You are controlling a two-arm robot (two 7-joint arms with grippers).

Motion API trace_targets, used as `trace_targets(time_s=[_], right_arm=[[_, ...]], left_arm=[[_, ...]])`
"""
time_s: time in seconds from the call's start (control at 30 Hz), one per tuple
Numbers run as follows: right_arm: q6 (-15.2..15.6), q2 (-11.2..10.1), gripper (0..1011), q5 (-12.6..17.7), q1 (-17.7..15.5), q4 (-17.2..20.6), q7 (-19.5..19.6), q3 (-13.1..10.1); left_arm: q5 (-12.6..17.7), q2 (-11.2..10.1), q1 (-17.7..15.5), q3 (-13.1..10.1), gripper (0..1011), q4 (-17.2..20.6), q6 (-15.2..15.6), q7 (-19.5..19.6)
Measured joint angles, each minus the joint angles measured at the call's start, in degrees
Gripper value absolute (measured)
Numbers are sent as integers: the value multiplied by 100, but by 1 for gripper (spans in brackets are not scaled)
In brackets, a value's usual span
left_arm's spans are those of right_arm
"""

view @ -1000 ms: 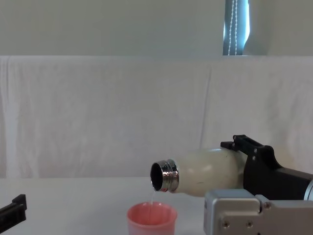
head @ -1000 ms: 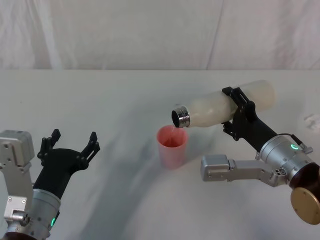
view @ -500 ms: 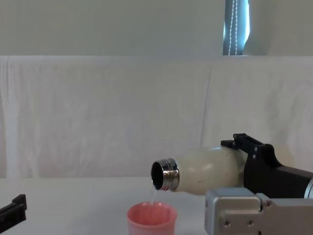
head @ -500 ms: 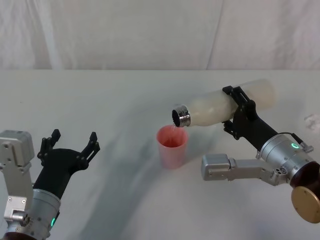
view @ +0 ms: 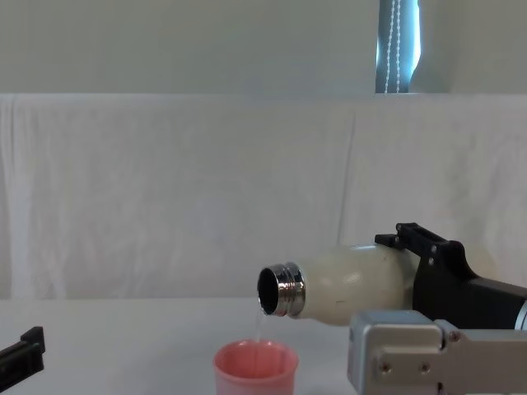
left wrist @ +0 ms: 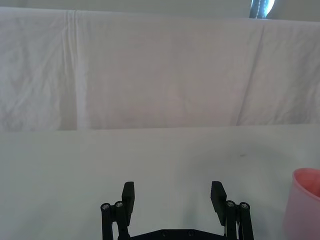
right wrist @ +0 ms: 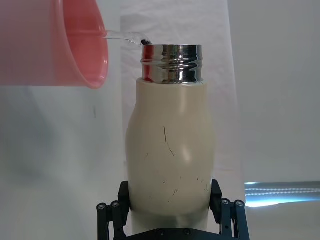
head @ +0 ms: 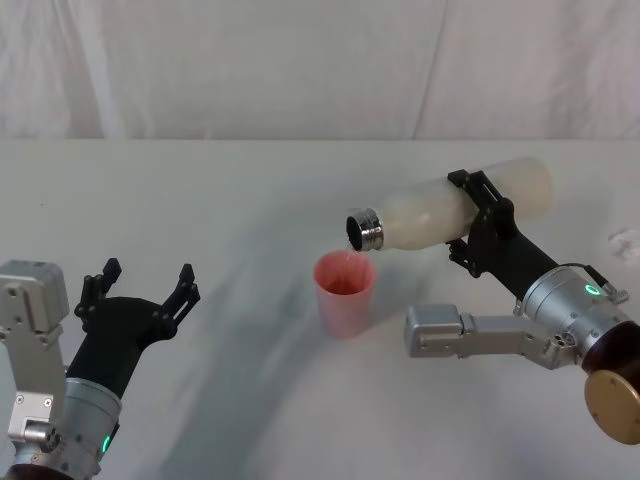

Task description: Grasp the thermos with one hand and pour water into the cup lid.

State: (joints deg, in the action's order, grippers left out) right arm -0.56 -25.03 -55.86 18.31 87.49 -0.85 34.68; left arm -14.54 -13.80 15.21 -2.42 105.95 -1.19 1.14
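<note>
The cream-white thermos (head: 450,208) lies nearly level in the air, its steel neck (head: 363,229) pointing left over the pink cup lid (head: 345,293). My right gripper (head: 480,222) holds the thermos body. A thin clear stream of water (view: 258,327) falls from the neck into the cup lid (view: 255,369). The right wrist view shows the thermos (right wrist: 170,155), the water (right wrist: 122,37) leaving its mouth and the cup lid (right wrist: 55,45). My left gripper (head: 140,285) rests open and idle at the near left, its black fingers (left wrist: 128,192) spread.
The table (head: 200,200) is covered with a white cloth, and a white draped backdrop (head: 300,60) closes off the far side. The cup lid's edge (left wrist: 305,205) shows to one side in the left wrist view.
The thermos has shifted very slightly to the right with my right gripper and still pours. The left arm has stayed still.
</note>
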Motion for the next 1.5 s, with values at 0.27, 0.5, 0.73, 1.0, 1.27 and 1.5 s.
trace_targets(time_s=[0.27, 0.5, 0.73, 1.0, 1.27, 1.5], right_arm=[[-146, 52, 959, 354, -89, 23, -79, -100], [-266, 99, 959, 661, -163, 73, -192, -175], [-335, 143, 959, 917, -227, 114, -287, -265], [-403, 249, 959, 1312, -293, 173, -357, -448], [-403, 374, 959, 1889, -391, 288, -566, -739], [-397, 506, 959, 2451, -498, 375, -715, -1031]], left_arm=[[0, 0, 0, 0, 1001, 0, 0, 0], [0, 0, 0, 0, 1001, 0, 0, 0], [0, 0, 0, 0, 1001, 0, 0, 0], [0, 0, 0, 0, 1001, 0, 0, 0], [0, 0, 0, 0, 1001, 0, 0, 0], [0, 0, 0, 0, 1001, 0, 0, 0]])
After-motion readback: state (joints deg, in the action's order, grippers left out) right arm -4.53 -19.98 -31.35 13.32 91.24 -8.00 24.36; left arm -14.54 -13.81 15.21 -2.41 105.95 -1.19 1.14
